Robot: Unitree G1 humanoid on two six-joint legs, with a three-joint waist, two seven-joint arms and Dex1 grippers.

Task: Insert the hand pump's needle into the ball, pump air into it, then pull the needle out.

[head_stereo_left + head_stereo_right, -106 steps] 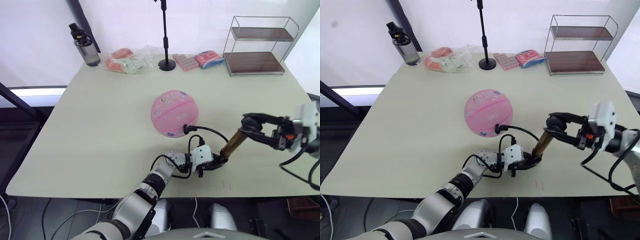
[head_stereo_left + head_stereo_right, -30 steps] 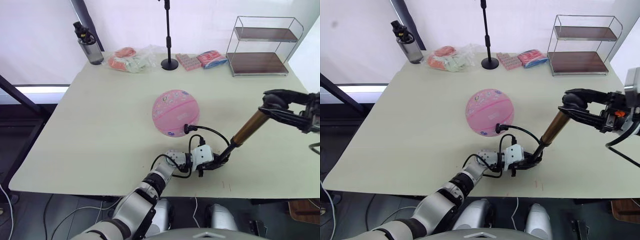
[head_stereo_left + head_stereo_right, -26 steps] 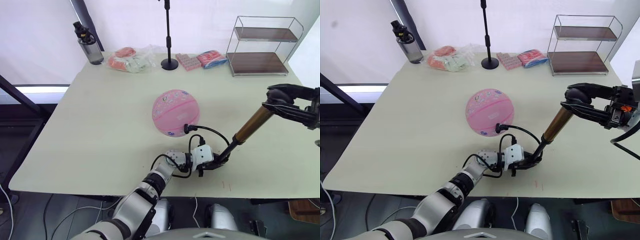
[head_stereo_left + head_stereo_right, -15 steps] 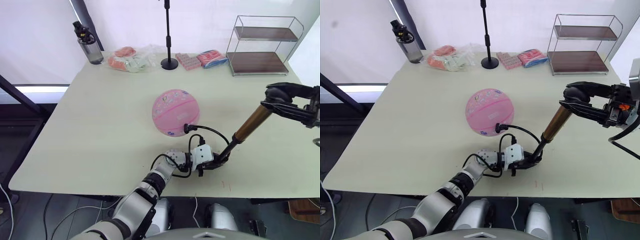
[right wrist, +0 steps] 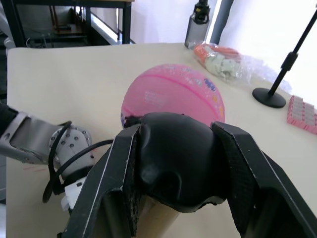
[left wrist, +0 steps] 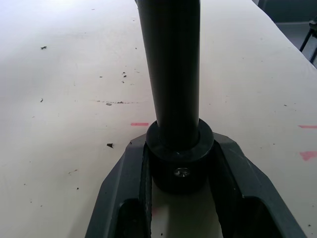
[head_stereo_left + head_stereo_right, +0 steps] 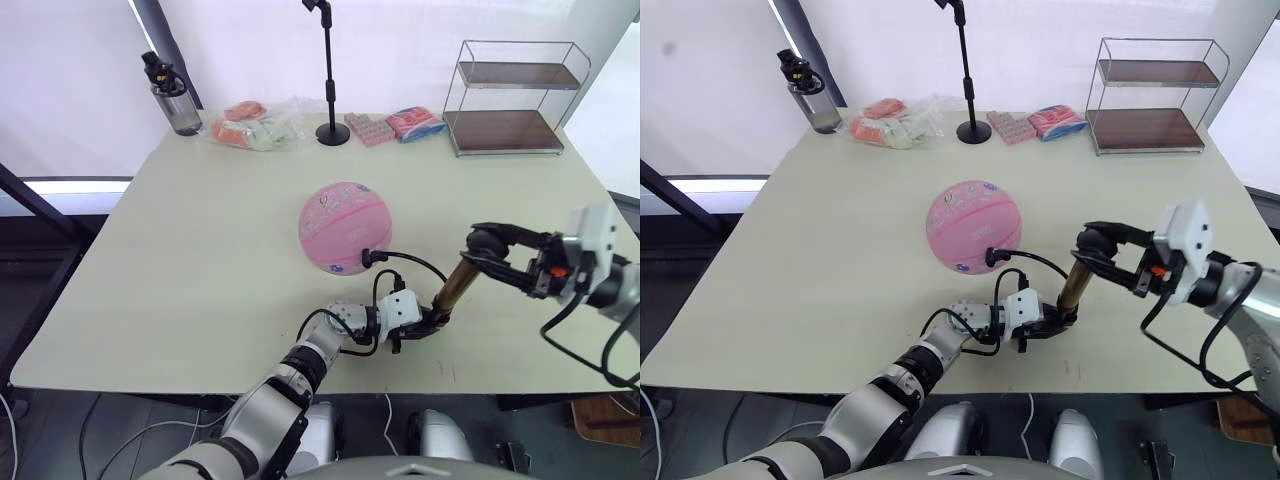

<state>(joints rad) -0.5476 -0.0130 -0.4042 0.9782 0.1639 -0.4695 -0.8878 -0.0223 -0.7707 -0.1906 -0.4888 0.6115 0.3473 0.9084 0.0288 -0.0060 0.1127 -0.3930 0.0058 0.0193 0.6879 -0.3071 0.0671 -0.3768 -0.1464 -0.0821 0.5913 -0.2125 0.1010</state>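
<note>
The pink ball (image 7: 344, 227) rests mid-table. The hand pump (image 7: 452, 287), a bronze cylinder, leans up to the right from the table in front of the ball. My left gripper (image 7: 424, 322) is shut on its black lower end cap (image 6: 181, 163), low on the table. My right gripper (image 7: 488, 243) is shut on the black handle (image 5: 176, 163) at the pump's top. The thin black hose (image 7: 415, 264) loops from the pump's base to a small black fitting (image 7: 368, 257) pressed against the ball's near side. The needle itself is hidden at the ball's surface.
Along the table's far edge (image 7: 300, 150) stand a dark water bottle (image 7: 172, 95), a clear bag of packets (image 7: 255, 125), a black stand (image 7: 332, 130), pink packets (image 7: 395, 125) and a wire shelf (image 7: 508, 100).
My right gripper has pushed the handle down and to the left, toward the left gripper, shortening the pump from its extended length. The left gripper and the ball stay put.
</note>
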